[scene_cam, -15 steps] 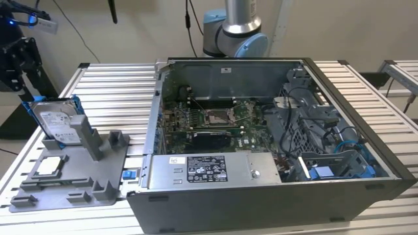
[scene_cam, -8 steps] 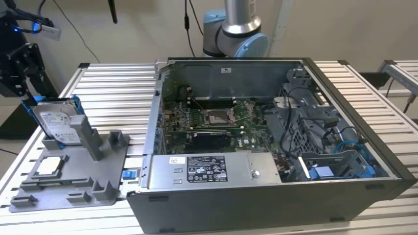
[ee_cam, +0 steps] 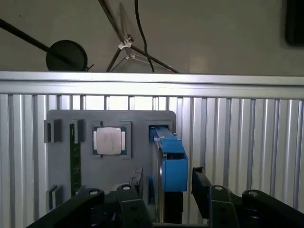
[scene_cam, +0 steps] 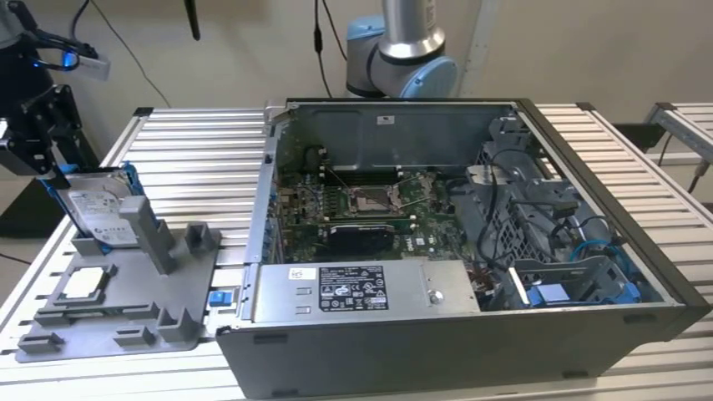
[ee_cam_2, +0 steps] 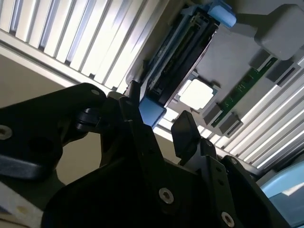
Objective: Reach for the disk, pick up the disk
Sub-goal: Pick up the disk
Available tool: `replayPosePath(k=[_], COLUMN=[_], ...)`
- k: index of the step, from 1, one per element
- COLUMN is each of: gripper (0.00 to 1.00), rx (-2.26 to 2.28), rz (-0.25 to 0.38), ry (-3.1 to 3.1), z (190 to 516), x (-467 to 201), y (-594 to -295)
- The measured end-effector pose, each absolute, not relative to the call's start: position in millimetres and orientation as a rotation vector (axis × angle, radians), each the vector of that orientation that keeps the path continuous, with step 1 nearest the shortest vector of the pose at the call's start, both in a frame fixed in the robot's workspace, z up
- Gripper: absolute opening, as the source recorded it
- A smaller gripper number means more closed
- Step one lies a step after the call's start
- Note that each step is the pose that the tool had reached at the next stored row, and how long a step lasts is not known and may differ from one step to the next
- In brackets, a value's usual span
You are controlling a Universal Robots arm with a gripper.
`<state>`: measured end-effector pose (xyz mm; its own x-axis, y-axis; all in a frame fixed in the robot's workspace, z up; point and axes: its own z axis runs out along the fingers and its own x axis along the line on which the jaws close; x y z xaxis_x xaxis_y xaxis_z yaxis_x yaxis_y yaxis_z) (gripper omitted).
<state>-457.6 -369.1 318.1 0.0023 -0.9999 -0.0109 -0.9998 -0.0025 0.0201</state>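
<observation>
Pincer: my pincer (scene_cam: 50,167) is released, with the jaws spread. In the exterior view it hangs at 11 o'clock from the disk (scene_cam: 98,209).
Fingers: in the first wrist view the fingers (ee_cam: 198,183) stand one on each side of the disk's blue-framed end. I see a thin gap on both sides.
Disk: it stands on its edge in a slot of the grey holder (scene_cam: 139,292), not lifted.
Holder: it lies on the slatted metal surface (scene_cam: 189,150), at 9 o'clock from the open computer case (scene_cam: 446,351).
Chip: a square silver chip (scene_cam: 87,284) sits in the holder at 6 o'clock from the disk, apart from it.
Memory stick: in the first wrist view a green memory stick (ee_cam: 74,161) lies in the holder beside the chip.
</observation>
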Motion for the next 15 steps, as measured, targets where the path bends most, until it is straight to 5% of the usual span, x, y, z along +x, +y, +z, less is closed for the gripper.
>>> replayPosePath(k=[15], gripper=[1.0], rx=[2.247], rz=[-0.021], ry=[-2.199], z=[291], x=[-457], y=[-369])
